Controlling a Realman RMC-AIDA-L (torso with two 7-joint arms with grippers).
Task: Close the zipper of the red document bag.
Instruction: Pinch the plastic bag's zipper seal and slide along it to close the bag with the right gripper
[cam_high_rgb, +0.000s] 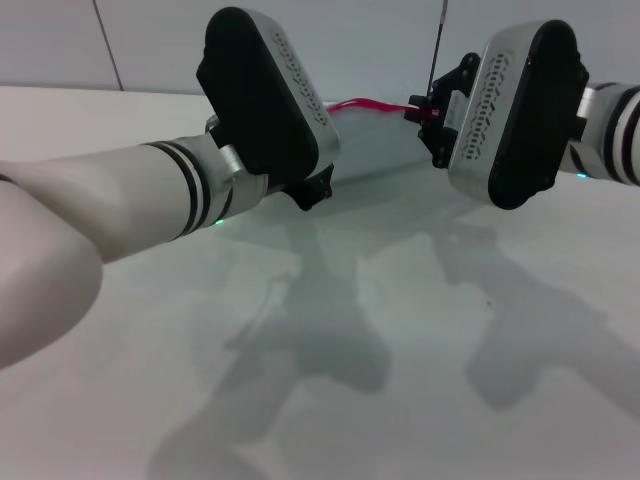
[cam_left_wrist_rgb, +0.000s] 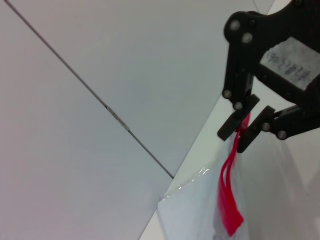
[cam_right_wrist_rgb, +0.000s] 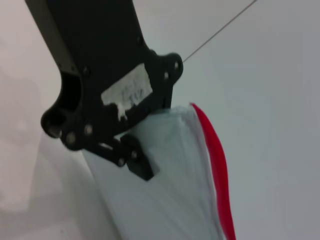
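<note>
On the white desk (cam_high_rgb: 420, 330), toward its far edge, the red document bag (cam_high_rgb: 385, 140) is being clamped by the left pincer (cam_high_rgb: 315, 190), while the zipper (cam_high_rgb: 365, 103) is being pinched by the right pincer (cam_high_rgb: 432, 112); the bag could be dragged if the slider jams.

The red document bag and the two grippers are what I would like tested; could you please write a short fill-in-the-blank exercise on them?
1. The right gripper is pinched on the ____ zipper.
2. The left gripper holds the red document bag at its other ____.
3. The bag's body is pale and ____.

Missing words: red; end; translucent
</note>
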